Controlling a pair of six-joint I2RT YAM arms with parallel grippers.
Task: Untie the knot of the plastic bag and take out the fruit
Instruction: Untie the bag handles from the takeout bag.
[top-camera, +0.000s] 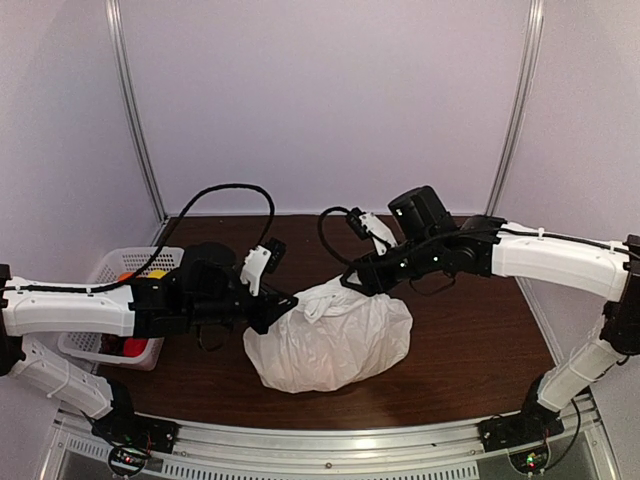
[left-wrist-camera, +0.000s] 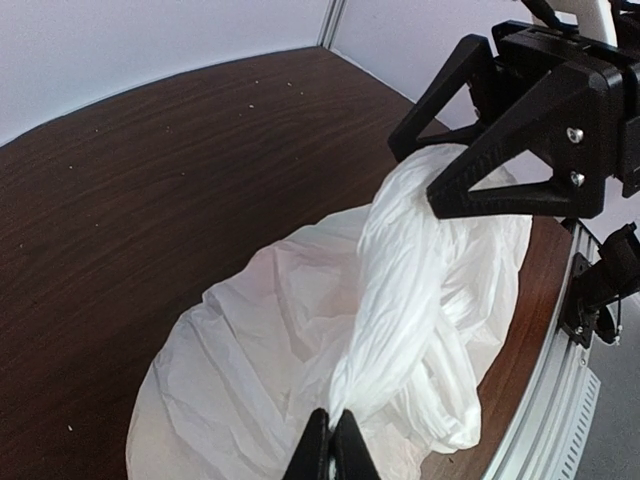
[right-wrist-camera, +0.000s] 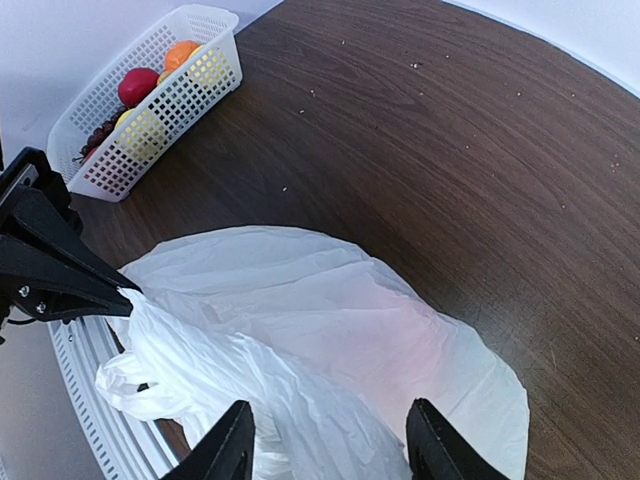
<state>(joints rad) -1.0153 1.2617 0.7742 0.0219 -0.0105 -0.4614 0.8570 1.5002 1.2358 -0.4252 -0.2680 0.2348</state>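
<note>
In the top view, the plastic bag (top-camera: 335, 345) is seen in the middle of the wooden table (top-camera: 470, 345), puffed up and crinkly, between the two arms. Its gathered top is pinched by the left gripper (top-camera: 288, 302). The right gripper (top-camera: 351, 281) is placed at the other side of that top. A white basket (top-camera: 110, 270) is seen at the far left, apart from the bag.

In the left wrist view, the left gripper (left-wrist-camera: 331, 452) is shut tight on the twisted handle (left-wrist-camera: 400, 300) of the bag. The handle is pulled up like a rope to the right gripper (left-wrist-camera: 415, 175), whose jaws are set apart with the plastic between them. The knot cannot be picked out as a clear lump here.

In the right wrist view, the right gripper (right-wrist-camera: 330, 430) is seen with its jaws wide. Bag plastic lies between them but is not squeezed. A red apple (right-wrist-camera: 137, 87) and an orange fruit (right-wrist-camera: 182, 52) are seen in the basket. The fruit inside the bag is hidden — only a faint pink spot shows through.

The bag is judged to be thin, soft, slippery and easy to tear. It is likely held down by the weight inside. It is best taken by the thick twisted handle — not by the thin side wall.
</note>
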